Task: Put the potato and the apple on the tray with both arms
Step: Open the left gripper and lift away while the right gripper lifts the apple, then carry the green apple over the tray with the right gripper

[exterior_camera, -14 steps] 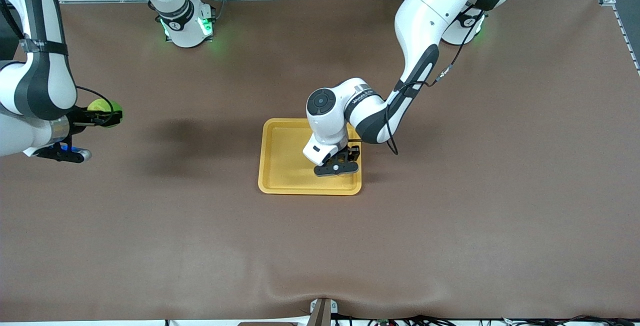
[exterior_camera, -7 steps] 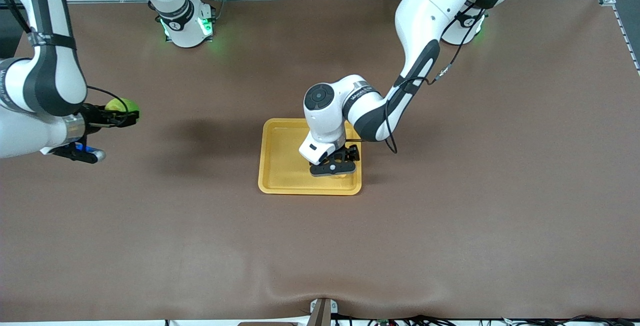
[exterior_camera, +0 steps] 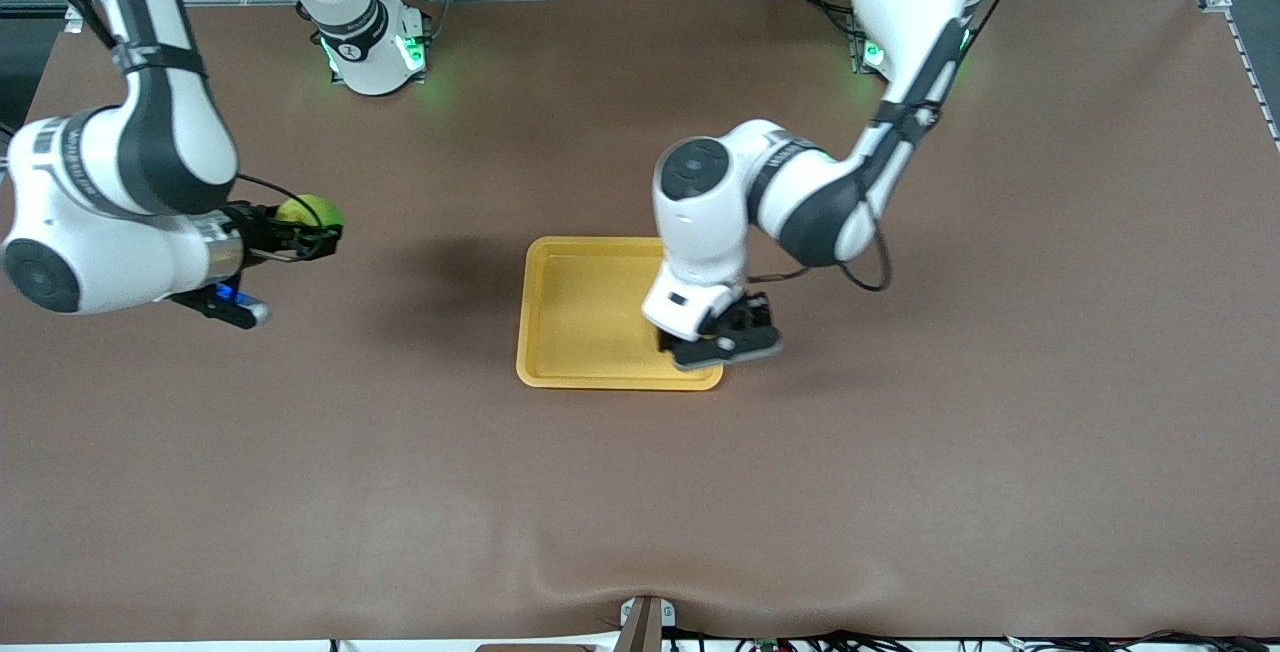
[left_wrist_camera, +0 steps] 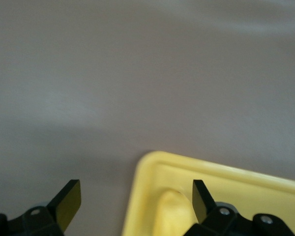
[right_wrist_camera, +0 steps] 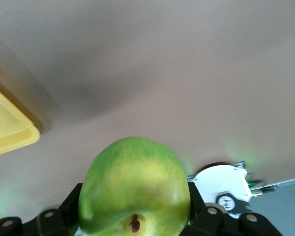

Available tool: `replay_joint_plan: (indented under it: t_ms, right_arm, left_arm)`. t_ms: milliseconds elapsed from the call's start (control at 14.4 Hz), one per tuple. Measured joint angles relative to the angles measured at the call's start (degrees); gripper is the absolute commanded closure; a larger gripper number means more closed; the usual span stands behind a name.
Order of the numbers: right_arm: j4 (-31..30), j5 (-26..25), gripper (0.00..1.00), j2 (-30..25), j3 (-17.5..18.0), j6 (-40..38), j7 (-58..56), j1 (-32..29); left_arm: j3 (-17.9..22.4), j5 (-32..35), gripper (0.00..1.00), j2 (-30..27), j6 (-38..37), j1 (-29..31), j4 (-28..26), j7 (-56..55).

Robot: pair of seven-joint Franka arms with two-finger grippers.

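The yellow-orange tray point(exterior_camera: 585, 317) lies mid-table. My left gripper point(exterior_camera: 722, 340) hangs open and empty over the tray's corner toward the left arm's end, nearer the front camera. In the left wrist view the open gripper point(left_wrist_camera: 135, 201) spans that tray corner point(left_wrist_camera: 147, 172), and the potato point(left_wrist_camera: 173, 216) lies in the tray by one finger, apart from both. The potato is hidden under the gripper in the front view. My right gripper point(exterior_camera: 312, 234) is shut on the green apple point(exterior_camera: 308, 212), held above the table toward the right arm's end. The apple point(right_wrist_camera: 135, 189) fills the right gripper point(right_wrist_camera: 135, 209).
The brown table point(exterior_camera: 900, 452) spreads around the tray. The right wrist view shows a tray corner point(right_wrist_camera: 10, 130) and the right arm's base point(right_wrist_camera: 221, 184) with green lights. A table clamp point(exterior_camera: 645, 622) sits at the front edge.
My left gripper has let go of the potato, risen and shifted toward the left arm's end. My right arm has carried the apple closer to the tray.
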Motion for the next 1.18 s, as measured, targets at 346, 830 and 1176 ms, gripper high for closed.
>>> replay_joint_plan:
  t_ms: [346,830,1176]
  right_arm:
    - [-0.5,0.8,1.00,0.2,6.9,5.8,6.4,0.5]
    - [-1.1,0.9,1.00,4.4,13.2,16.8,12.1,3.2]
    - [-1.3,-1.7,1.00,9.2,15.4,25.9,17.0,8.5]
  left_arm:
    - [-0.1,-4.5,0.00,-6.3,0.0,9.5,-7.2,13.5]
    - [-0.4,-9.2,0.00,-17.9,-0.2,19.6,-21.2,35.4]
    - [-0.4,-12.4,0.00,-25.8,-1.9,27.8,-28.3,53.5]
